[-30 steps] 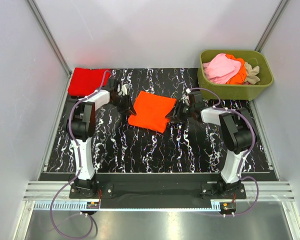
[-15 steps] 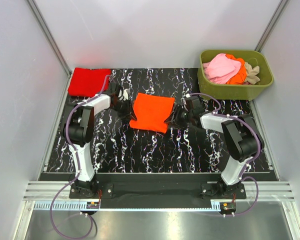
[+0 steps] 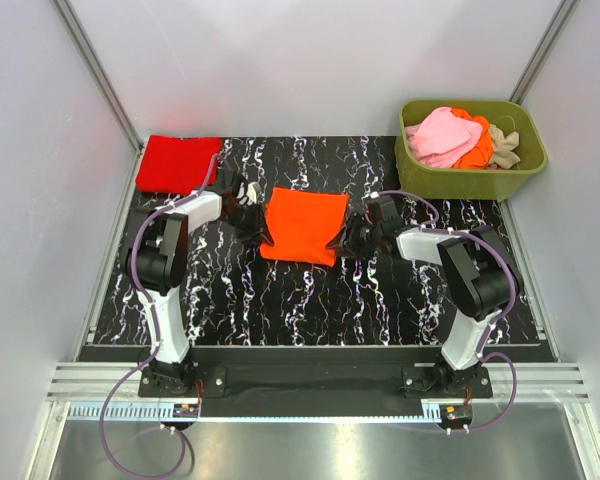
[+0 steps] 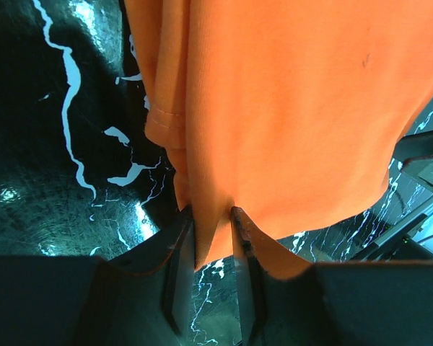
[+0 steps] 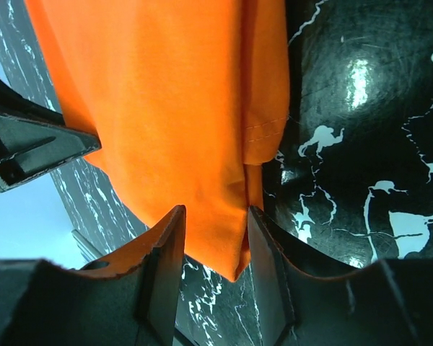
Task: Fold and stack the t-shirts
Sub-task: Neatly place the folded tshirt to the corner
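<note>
At table centre, one bright orange t-shirt [image 3: 302, 227], folded to a rough rectangle and lying between the two grippers.

- Left gripper [image 4: 211, 213]: jaws part open at the shirt's left near corner, cloth loose between both fingers [image 4: 179, 249].
- Right gripper [image 5: 215, 216]: jaws set wider, part open around the edge at the shirt's right near corner.
- Edges: a hemmed sleeve edge with a visible stitch line hangs beside each gripper. The near edge sags slightly between the near corners, and the far edge runs fairly straight.
- Red t-shirt [image 3: 178, 163]: folded flat at the far left corner, against the left wall [image 3: 40, 200] and just beyond the left arm's wrist.
- Olive-green tub [image 3: 470, 182]: far right corner, well apart from the orange shirt. It holds a heap with a pink t-shirt [image 3: 442, 135] on top, orange cloth beside it and beige cloth at the right.
- Room for moving: the black marbled tabletop [image 3: 310, 300] shows as a broad strip between the shirt and the arm bases, and as a narrower strip beyond the shirt's far edge. Walls stand close on the left, right and far sides.
</note>
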You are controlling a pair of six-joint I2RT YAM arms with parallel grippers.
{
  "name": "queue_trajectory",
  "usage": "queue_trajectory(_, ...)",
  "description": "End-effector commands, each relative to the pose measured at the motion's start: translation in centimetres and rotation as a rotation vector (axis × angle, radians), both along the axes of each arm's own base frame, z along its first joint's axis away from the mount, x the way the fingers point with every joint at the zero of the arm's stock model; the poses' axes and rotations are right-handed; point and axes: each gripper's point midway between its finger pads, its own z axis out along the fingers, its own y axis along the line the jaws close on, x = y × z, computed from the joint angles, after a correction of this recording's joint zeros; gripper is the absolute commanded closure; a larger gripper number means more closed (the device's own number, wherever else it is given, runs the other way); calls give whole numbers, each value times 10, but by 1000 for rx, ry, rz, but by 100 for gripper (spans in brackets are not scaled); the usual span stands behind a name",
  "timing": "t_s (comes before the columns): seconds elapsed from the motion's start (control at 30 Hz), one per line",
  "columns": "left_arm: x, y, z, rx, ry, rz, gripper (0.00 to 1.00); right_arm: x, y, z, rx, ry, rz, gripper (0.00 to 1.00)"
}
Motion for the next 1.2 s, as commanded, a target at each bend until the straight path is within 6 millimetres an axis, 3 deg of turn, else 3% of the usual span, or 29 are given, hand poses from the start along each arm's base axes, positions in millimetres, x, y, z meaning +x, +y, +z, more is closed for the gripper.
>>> queue_trajectory(0.0,6,-2,15,-2,-56,3,71,8,6,4,7,-23,-23,53)
queue_trajectory(0.23,3,-3,11,1,-49,2,71,7,11,7,40,-27,-28,55)
queue_trajectory(0.33,3,-2,8,10,-45,8,71,7,9,12,43,-62,-35,77)
queue_trajectory(0.37,3,-2,8,13,-47,10,71,7,6,13,35,-73,-39,89)
queue_trajectory(0.53,5,0,10,21,-60,15,64,6,-9,13,-24,-122,-84,96)
queue_trajectory(0.6,8,1,15,15,-77,7,53,4,-8,10,-26,-114,-75,91)
queue_trajectory(0.67,15,3,26,-6,-107,3,49,2,-8,8,-23,-101,-74,86)
queue_trajectory(0.77,27,11,38,-17,-148,6,43,0,-8,12,-12,-108,-74,67)
queue_trajectory(0.9,49,15,45,-28,-203,-19,36,0,-10,27,-8,-141,-73,59)
queue_trajectory(1.17,80,-1,24,-103,-180,-64,35,-3,-15,46,-29,-186,-66,51)
